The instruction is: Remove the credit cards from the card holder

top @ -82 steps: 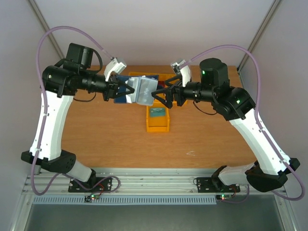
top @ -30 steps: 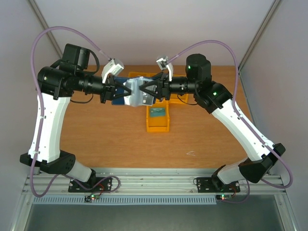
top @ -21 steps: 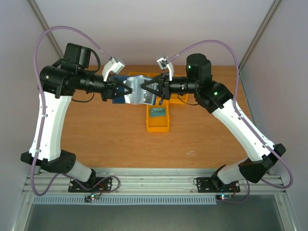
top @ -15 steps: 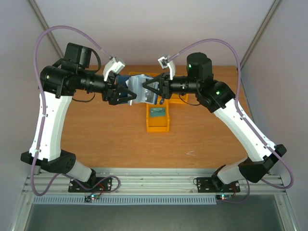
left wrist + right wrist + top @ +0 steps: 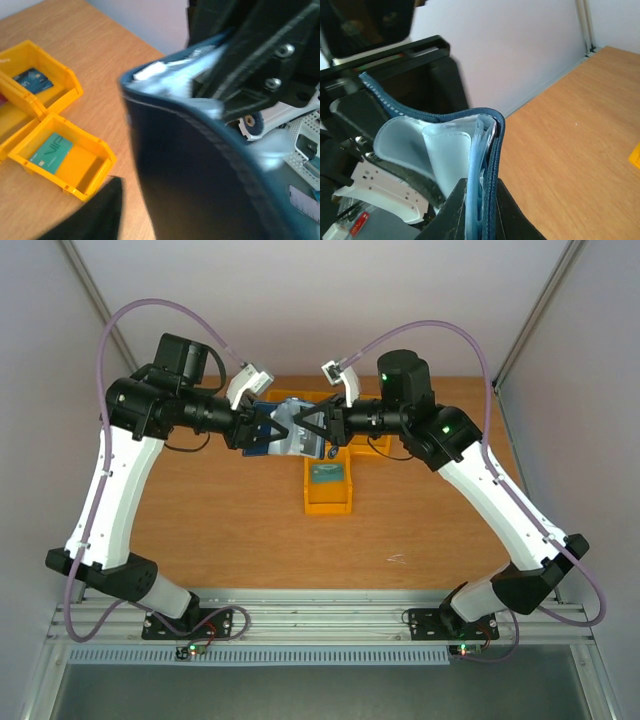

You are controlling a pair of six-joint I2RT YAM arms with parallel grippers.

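The right gripper point(image 5: 316, 430) is clamping one edge of the card holder point(image 5: 292, 428), holding it aloft over the table point(image 5: 220, 520) beside the yellow bins point(image 5: 328, 508), while the left gripper point(image 5: 262, 428) is crowding the opposite edge, its jaws partly open

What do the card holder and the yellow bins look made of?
Card holder: matte navy leather-like or fabric cover, stitched edge, flexing; which one is unclear. Its sleeves: soft translucent plastic, curling. Bins: rigid glossy yellow plastic, moulded walls.

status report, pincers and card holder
Right pincer shut on card holder. Left pincer at its other edge, partly open. Card holder aloft, nothing seen blocking.
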